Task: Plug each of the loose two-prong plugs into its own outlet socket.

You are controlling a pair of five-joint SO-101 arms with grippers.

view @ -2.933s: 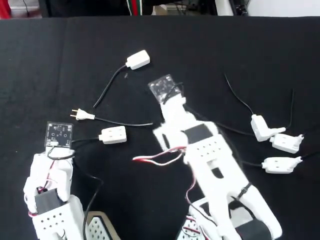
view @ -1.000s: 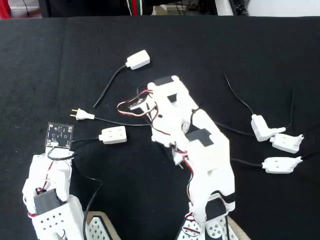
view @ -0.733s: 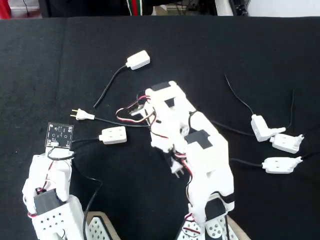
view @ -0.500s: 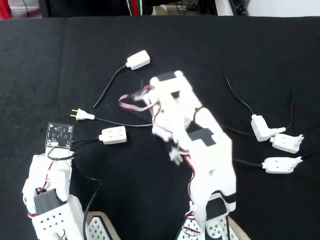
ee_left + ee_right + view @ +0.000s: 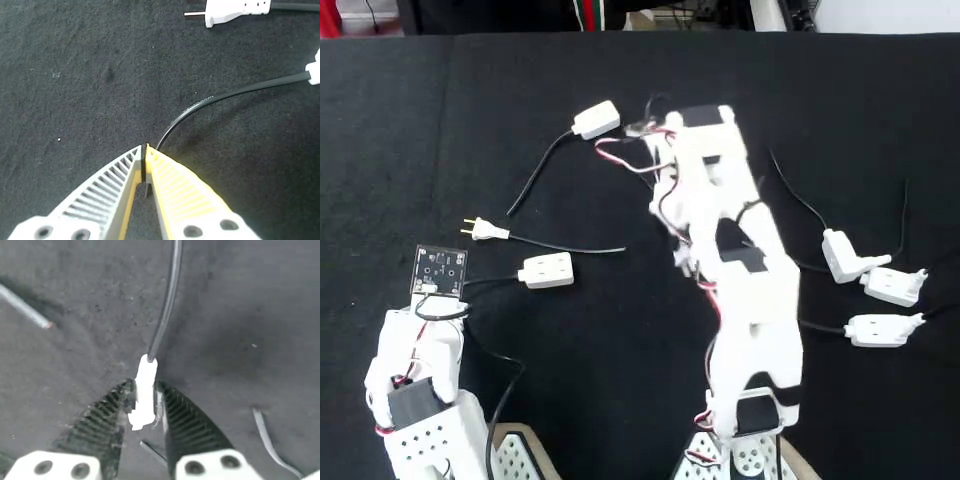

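Two small white two-prong plugs are not yet in a socket. The loose white plug (image 5: 485,231) lies on the black cloth tabletop (image 5: 840,90) near the left arm. The held white plug (image 5: 143,400) sits between the black ribbed fingers (image 5: 107,420) of the right end effector (image 5: 144,385). That end effector is closed nearly all the way onto the plug's sides, and the plug's thin black cord (image 5: 167,305) runs straight away from the tips. The white-and-yellow left end effector (image 5: 145,148) is pinched tight on a second black cord (image 5: 225,95), which leads to the white rectangular socket block (image 5: 545,270) just ahead of it.

In the high view the right arm stretches far across the tabletop, with its upper end near the second white socket block (image 5: 595,119), so that block is probably the target.

Doing this step well depends first on orientation. The cord leaves the far end of the held plug, so its prongs likely face back toward the wrist, though I cannot make them out. If they do, the plug may need to be set down and grasped again before any push.

The plug also sits slightly tilted in a narrow grip, so a sideways load could twist it. The push should run straight along the prongs, and slowly.

The target block lies free on cloth and looks light, so it will probably slide unless it is braced. The left arm is well apart from it.
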